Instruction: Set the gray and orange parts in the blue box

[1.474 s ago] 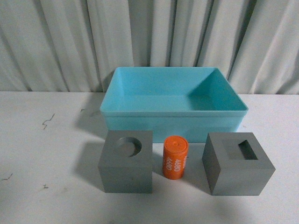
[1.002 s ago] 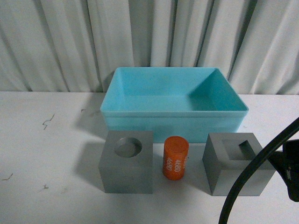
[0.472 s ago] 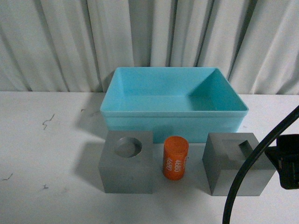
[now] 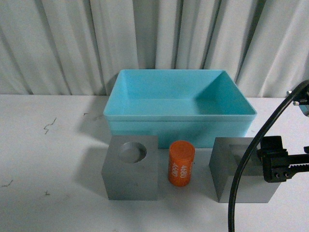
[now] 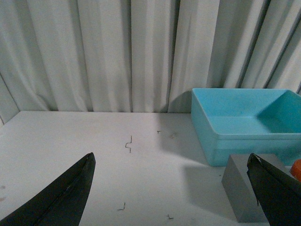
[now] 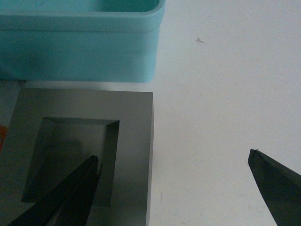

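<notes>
Moving in from right over last sec: right gripper [image 6: 174, 155] now above rect-recess gray cube [image 6: 136, 108], jaws wide, nothing held. Cube sits just in front of blue box [image 4: 178, 126]; grasp likely next.

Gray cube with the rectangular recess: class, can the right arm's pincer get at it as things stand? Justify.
Probably yes. The right pincer hangs open above the cube, one finger over its recess, the other beyond its outer wall; nothing lies between.
</notes>
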`<state>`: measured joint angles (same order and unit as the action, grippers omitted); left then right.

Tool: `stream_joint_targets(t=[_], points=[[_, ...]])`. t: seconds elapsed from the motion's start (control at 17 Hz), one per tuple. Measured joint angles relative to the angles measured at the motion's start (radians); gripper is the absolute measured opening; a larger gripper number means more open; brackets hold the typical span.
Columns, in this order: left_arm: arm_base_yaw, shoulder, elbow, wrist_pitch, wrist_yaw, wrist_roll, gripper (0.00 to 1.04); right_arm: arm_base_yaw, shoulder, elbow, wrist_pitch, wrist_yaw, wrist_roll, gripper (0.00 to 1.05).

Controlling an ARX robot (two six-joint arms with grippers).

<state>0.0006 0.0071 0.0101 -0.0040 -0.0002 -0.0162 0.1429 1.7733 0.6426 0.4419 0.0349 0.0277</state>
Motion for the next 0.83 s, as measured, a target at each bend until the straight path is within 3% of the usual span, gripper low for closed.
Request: stream_joint_targets(t=[0.35, 0.41, 0.77, 0.83], points=[[0.000, 0.000, 0.000, 0.000, 0.000, 0.000, 0.98, 0.011, 0.084, 0.042, 0.010, 0.021, 0.054, 0.98], [0.000, 0.000, 0.000, 0.000, 0.000, 0.000, 0.98, 0.014, 0.087, 0.043, 0.008, 0.023, 0.069, 0.93], [0.000, 0.000, 0.000, 0.000, 0.000, 0.000, 0.98, -0.003, 0.072, 0.018, 0.008, 0.008, 0.112, 0.26], [0.000, 0.000, 0.000, 0.000, 0.000, 0.000, 0.98, -0.021, 0.049, 0.003, -0.002, 0.009, 0.111, 0.20]])
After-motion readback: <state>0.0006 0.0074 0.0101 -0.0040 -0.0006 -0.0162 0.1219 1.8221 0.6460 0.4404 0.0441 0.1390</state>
